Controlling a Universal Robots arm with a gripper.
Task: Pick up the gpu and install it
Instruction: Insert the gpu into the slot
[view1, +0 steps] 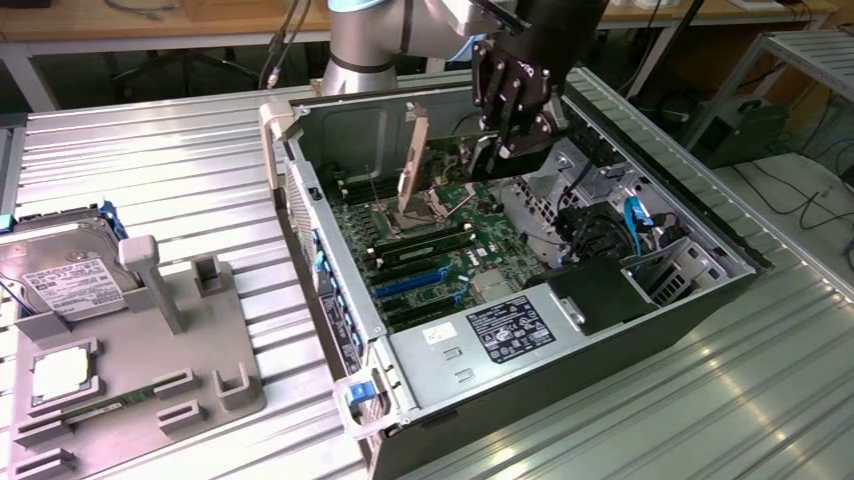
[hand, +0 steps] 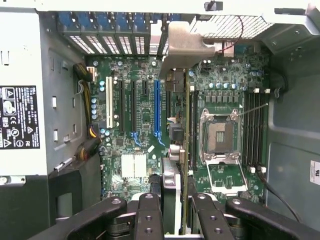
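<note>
My gripper (view1: 513, 150) hangs inside the open computer case (view1: 310, 215), shut on the gpu (hand: 186, 125). In the wrist view the gpu shows edge-on as a thin card between the fingers (hand: 149, 210), with its silver bracket (hand: 182, 47) at the far end near the case's rear slot openings. In the exterior view the bracket (view1: 415, 150) stands upright above the motherboard (view1: 434, 250). The card lines up between the blue slot (hand: 157, 107) and the CPU socket (hand: 220, 137). Whether its lower edge touches the board I cannot tell.
A power supply (view1: 514, 330) with a black label fills the case's near end, with cables and a drive cage (view1: 667, 275) on the exterior view's right. A grey fixture (view1: 160, 350) on the exterior view's left holds a hard drive (view1: 67, 275).
</note>
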